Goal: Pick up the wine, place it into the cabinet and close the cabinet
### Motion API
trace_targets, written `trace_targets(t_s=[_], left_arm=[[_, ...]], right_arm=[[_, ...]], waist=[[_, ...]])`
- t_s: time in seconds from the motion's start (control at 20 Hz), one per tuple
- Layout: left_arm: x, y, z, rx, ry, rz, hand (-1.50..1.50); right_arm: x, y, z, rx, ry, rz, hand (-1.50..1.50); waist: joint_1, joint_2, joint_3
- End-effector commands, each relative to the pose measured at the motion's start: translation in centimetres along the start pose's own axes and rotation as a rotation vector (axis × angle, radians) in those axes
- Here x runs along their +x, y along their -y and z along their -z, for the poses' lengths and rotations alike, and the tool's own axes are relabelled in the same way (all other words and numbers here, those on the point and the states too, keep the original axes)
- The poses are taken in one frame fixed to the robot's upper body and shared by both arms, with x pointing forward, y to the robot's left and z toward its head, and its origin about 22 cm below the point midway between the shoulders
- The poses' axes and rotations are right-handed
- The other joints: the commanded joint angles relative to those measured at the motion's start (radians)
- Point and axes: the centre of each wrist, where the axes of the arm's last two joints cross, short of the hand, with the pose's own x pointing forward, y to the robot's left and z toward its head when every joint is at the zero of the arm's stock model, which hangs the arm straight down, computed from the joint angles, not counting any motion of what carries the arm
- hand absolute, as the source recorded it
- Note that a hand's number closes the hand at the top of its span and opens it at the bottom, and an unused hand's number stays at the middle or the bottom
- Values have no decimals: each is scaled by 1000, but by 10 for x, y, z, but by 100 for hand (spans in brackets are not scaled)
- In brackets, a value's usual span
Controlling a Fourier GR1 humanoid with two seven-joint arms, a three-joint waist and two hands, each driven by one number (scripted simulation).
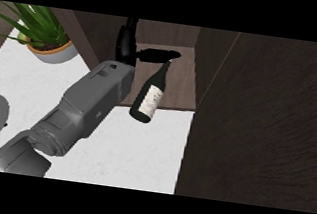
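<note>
Head view: wine [148,97] tilted, neck toward cabinet [179,89], in left hand [142,54].

kitchen corner seen from above, with a white marbled counter [141,147]

a potted plant [43,33] is sitting at the upper left, and dark wood panelling [271,124] is filling the right side.

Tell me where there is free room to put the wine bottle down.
The brown wooden cabinet shelf behind the dark glass wine bottle with a pale label is bare, bordered by the cabinet's side walls. The white speckled counter between the grey forearm and the open dark wooden cabinet door is also free. It is crowded at the left, near the potted green plant.
</note>
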Motion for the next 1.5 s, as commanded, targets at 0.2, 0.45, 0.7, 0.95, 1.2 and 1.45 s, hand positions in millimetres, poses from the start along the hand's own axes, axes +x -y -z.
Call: trace_targets(t_s=[0.2,0.45,0.7,0.95,1.2,1.45], left_arm=[[-5,-14,1,-28,75,-137,-150],[1,1,-7,-92,92,-196,-150],[17,2,-5,-117,121,-239,-150],[-3,8,-43,-144,90,-301,-150],[20,15,-60,-203,97,-348,-150],[7,-9,-95,-194,80,-384,-150]], right_arm=[[40,-7,-21,5,63,45,-150],[43,-8,-27,-5,59,52,-150],[47,-4,-26,-22,61,43,-150],[39,-10,-25,-33,50,41,-150],[41,-7,-25,-40,41,46,-150],[38,-4,-26,-19,63,40,-150]], waist=[[32,-10,-3],[49,-19,-2],[65,-24,-2],[74,-30,-2],[82,-32,-2],[72,-26,-1]])
